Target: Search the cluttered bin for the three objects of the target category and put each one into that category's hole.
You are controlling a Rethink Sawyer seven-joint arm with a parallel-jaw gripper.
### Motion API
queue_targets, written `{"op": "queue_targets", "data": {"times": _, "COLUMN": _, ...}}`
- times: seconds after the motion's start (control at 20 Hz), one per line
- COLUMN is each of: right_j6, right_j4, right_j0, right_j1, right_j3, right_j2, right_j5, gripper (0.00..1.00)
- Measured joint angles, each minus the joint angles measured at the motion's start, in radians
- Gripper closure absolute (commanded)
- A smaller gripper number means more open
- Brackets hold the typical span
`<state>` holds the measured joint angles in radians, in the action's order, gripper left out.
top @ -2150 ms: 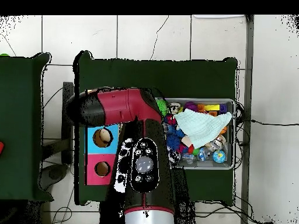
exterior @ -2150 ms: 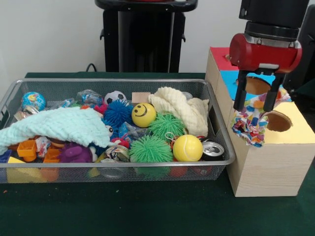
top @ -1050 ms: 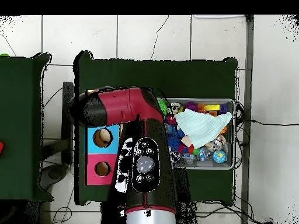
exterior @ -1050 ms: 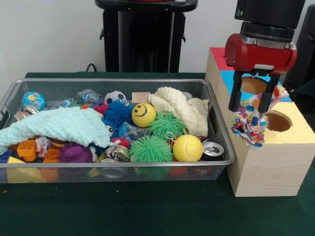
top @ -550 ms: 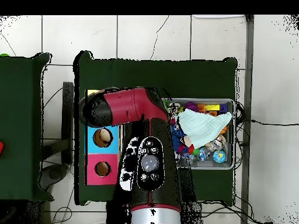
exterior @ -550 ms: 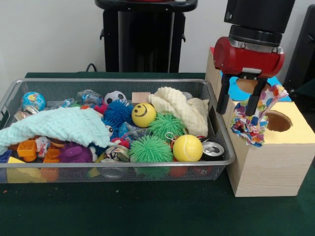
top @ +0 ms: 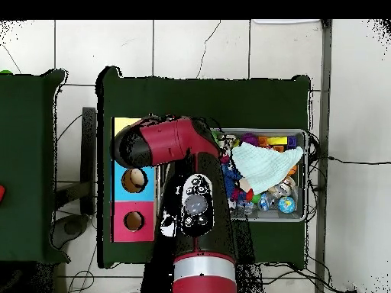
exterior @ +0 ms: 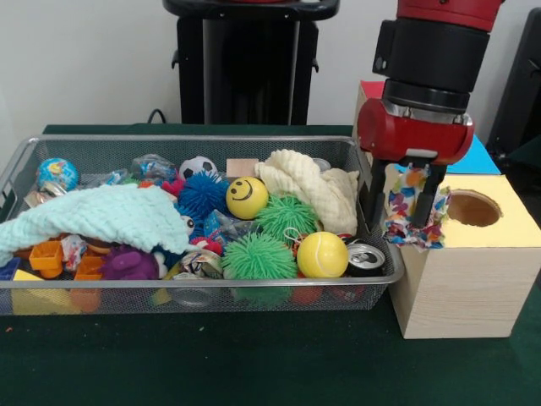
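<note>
White wall (exterior: 84,59), tiled floor (top: 191,46)

From overhead the arm (top: 191,198) hides the bin's (exterior: 203,140) left part and the box's (exterior: 473,279) yellow hole (hand unseen there); the mint cloth (exterior: 101,216) covers toys.

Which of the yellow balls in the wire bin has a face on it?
The yellow smiley ball beside the blue spiky ball has black eyes and a grin. The yellow tennis ball near the crushed can shows only a seam.
</note>
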<state>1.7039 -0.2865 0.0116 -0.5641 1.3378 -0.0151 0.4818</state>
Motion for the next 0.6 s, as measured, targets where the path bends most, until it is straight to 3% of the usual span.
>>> {"op": "queue_targets", "data": {"times": 0.6, "right_j6": 0.0, "right_j4": -0.002, "right_j0": 0.0, "right_j1": 0.036, "right_j3": 0.0, "right_j2": 0.0, "right_j5": -0.045, "gripper": 0.0}}
